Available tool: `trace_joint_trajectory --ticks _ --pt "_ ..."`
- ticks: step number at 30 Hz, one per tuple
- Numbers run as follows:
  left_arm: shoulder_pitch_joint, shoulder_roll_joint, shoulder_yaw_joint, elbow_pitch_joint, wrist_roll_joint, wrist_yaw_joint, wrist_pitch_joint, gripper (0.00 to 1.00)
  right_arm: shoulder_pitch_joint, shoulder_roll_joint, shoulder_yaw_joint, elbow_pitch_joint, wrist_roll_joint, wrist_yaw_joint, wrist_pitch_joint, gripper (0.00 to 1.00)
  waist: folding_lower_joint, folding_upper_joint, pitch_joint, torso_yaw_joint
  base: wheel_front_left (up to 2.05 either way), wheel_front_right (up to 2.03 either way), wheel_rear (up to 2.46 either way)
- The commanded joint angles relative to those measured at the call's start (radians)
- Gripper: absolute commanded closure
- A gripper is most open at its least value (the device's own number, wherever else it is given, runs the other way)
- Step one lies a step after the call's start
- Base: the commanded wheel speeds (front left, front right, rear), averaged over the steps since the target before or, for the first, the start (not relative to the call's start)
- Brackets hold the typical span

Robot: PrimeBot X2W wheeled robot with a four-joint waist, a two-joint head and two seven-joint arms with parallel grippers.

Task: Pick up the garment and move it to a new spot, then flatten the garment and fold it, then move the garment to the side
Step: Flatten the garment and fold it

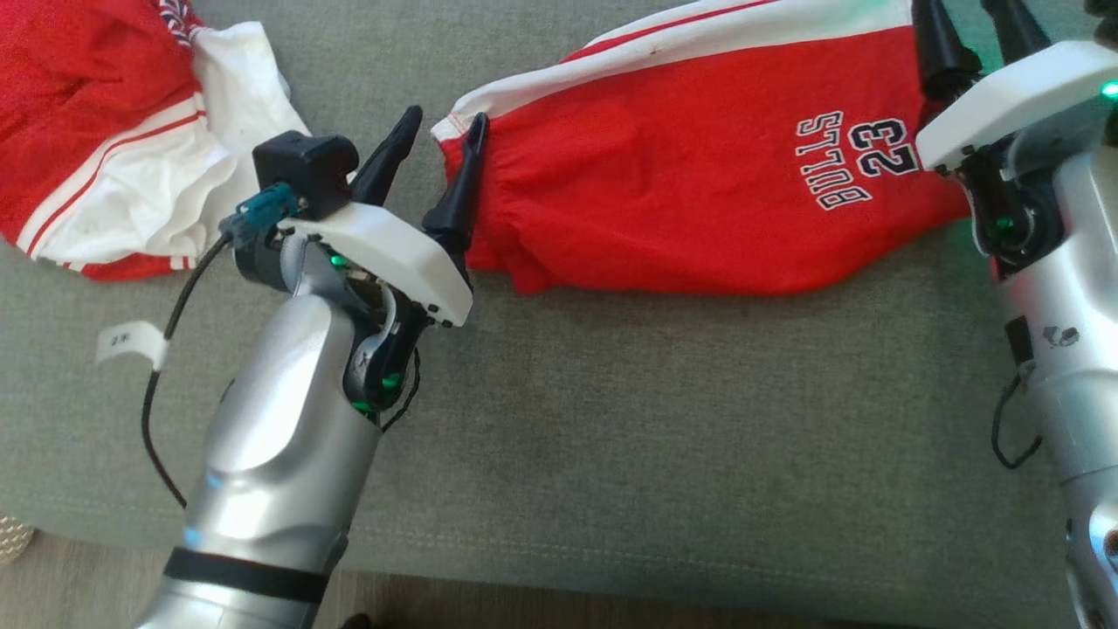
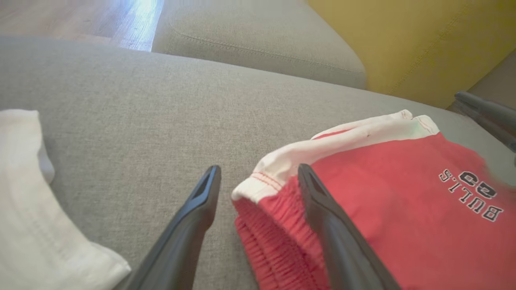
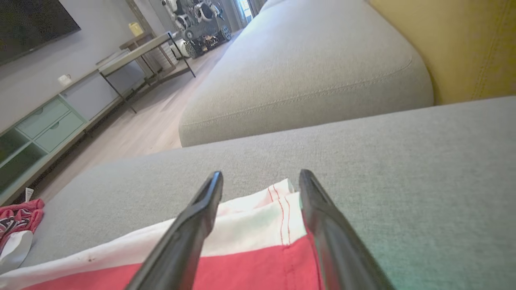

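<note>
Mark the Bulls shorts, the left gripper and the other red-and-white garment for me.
Bulls shorts (image 1: 699, 175): head view, red front panel.
left gripper (image 1: 445, 120): head view, midway between its fingertips.
other red-and-white garment (image 1: 79, 105): head view, its red part.

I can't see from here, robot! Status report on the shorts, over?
Left gripper open, at waistband end. Right gripper open, at hem corner. Red shorts flat on sofa, not held. Other garment apart, at left.
</note>
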Motion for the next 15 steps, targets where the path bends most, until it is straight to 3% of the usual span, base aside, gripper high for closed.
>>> trace_joint_trajectory --ticks 1,8,15 --pt "-0.006 0.021 0.026 -0.032 0.005 0.006 -0.025 0.0 0.001 -0.007 0.019 -0.034 0.003 0.003 -0.031 0.0 -0.0001 0.0 -0.009 -0.008 0.0 0.0 0.0" --pt "0.072 0.04 0.051 -0.102 0.077 0.101 -0.178 0.0 0.085 -0.022 0.027 -0.115 -0.086 0.003 -0.209 0.0 -0.0001 0.0 -0.063 -0.037 0.0 0.0 0.0" --pt "0.165 0.062 0.103 -0.283 0.149 0.155 -0.204 0.0 0.235 0.011 -0.061 -0.297 -0.239 0.003 -0.259 0.0 -0.0001 0.0 -0.104 -0.064 0.0 0.0 0.0"
